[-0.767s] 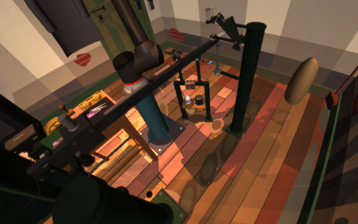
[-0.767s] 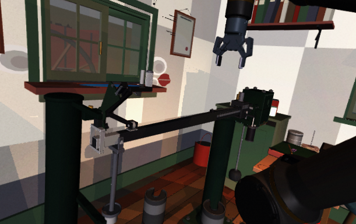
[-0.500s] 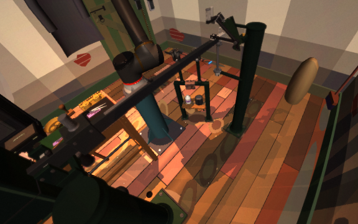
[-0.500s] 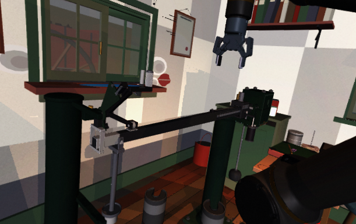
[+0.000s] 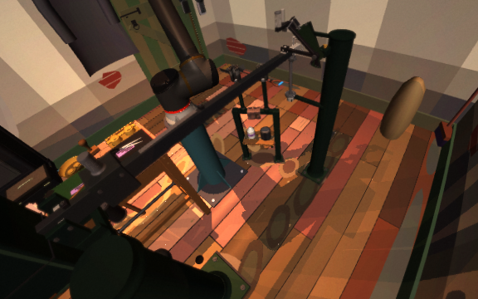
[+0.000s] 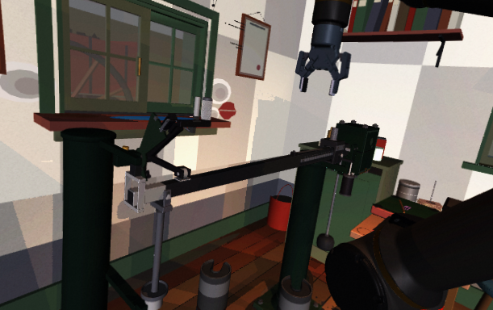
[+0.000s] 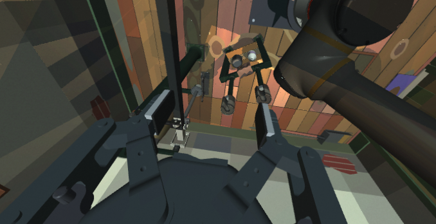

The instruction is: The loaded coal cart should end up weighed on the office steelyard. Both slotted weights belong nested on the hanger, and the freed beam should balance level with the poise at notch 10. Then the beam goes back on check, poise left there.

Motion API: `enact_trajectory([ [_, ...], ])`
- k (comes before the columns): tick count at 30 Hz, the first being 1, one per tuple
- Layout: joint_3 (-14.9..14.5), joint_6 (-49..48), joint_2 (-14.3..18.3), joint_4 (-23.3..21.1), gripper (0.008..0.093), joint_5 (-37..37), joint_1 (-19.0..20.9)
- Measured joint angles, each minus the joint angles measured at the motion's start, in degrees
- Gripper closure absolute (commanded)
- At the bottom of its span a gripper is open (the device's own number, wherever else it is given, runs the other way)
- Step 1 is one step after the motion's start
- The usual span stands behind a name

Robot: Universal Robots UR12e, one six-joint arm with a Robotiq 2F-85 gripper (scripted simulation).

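The steelyard fills the middle of the room. Its long dark beam (image 6: 249, 169) runs from the check bracket on the tall green post (image 6: 86, 218) to the poise block (image 6: 354, 147) at the far end. The hanger rod (image 6: 157, 246) hangs from the tip of the beam's long arm, its pan (image 6: 153, 291) well above the floor. Two slotted weights sit on the uprights of a small rack beside it. The rack (image 5: 259, 135) also holds two small cylinders. My gripper (image 6: 318, 82) is open and empty, high up, nearer the beam's hanger end.
A window and a sill (image 6: 132, 120) back the steelyard, with a red bucket (image 6: 280, 208) by the wall. My arm's base (image 5: 206, 162) stands on the plank floor beside the rack. A desk (image 5: 139, 149) sits under the beam.
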Motion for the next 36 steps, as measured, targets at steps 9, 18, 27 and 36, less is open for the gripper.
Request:
enact_trajectory([
  [9, 0.0, 0.4, 0.0, -0.2, 0.0134, -0.2, 0.5],
  [18, 0.4, 6.8, 0.4, -2.9, 0.0134, -4.1, 8.1],
  [27, 0.4, 23.2, 3.7, -6.4, 0.0134, -15.6, 27.9],
  [36, -2.4, 45.2, 12.9, -1.5, 0.0134, -31.8, 52.3],
])
